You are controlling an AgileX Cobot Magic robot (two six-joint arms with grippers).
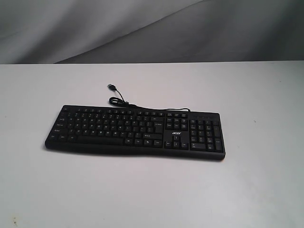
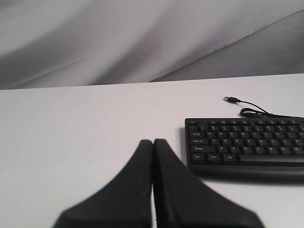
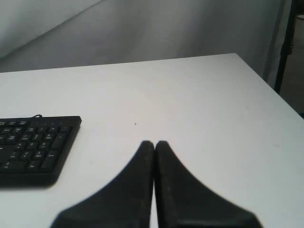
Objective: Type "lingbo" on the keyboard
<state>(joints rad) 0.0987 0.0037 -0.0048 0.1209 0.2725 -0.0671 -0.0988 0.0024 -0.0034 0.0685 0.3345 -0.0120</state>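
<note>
Lying flat near the middle of the white table [image 1: 152, 194], the keyboard [image 1: 135, 132] faces keys up with nothing on it. By my reading, this placement lets either arm come down on the letters from its own end. Its thin cable [image 1: 118, 100] coils just behind the keyboard's back edge, with the plug loose on the table and away from the keys. The left gripper [image 2: 153, 142] is off the keyboard's Ctrl-and-Shift end, near but apart; the right gripper [image 3: 154, 143] is off the number-pad end. Each has its fingers pressed together, gripping nothing and touching nothing — probably closed so the joined tips form one narrow point for striking a single key. No key is pressed yet.
</note>
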